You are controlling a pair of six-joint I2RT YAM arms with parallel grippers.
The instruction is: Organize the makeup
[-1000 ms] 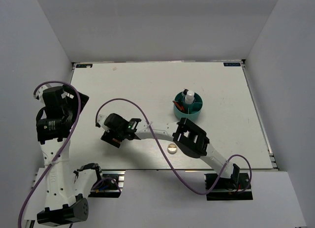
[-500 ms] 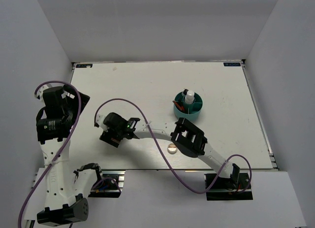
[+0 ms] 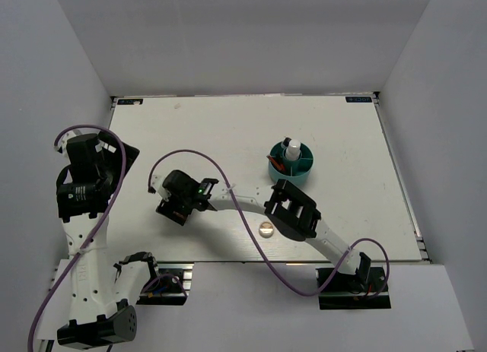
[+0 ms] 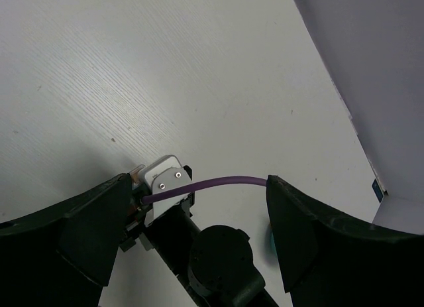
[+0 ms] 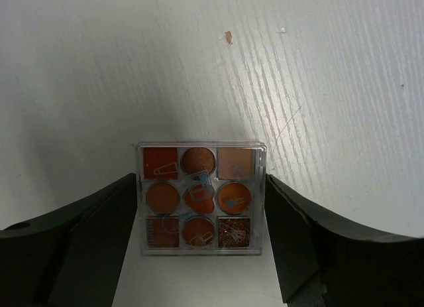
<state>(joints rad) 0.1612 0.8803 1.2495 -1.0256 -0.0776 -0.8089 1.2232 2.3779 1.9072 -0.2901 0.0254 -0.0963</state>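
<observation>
My right gripper [image 3: 176, 207] reaches to the table's left half. In the right wrist view its fingers [image 5: 106, 234] press both sides of the small square palette [image 5: 200, 199], which has orange and red pans under a clear lid. The round metallic compact [image 3: 266, 229] lies near the front edge, beside the right arm. The white bottle [image 3: 292, 150] and thin sticks [image 3: 278, 166] stand in the teal divided cup [image 3: 303, 172]. My left gripper [image 3: 122, 154] is open and empty at the left edge; its view shows the right wrist [image 4: 165, 187].
White walls close in the table on the left, back and right. The purple cable [image 3: 221, 181] loops over the right arm. The table's front edge [image 3: 304, 257] runs just below the compact.
My right wrist has shifted very slightly up and right over the palette. The left arm has not moved.
</observation>
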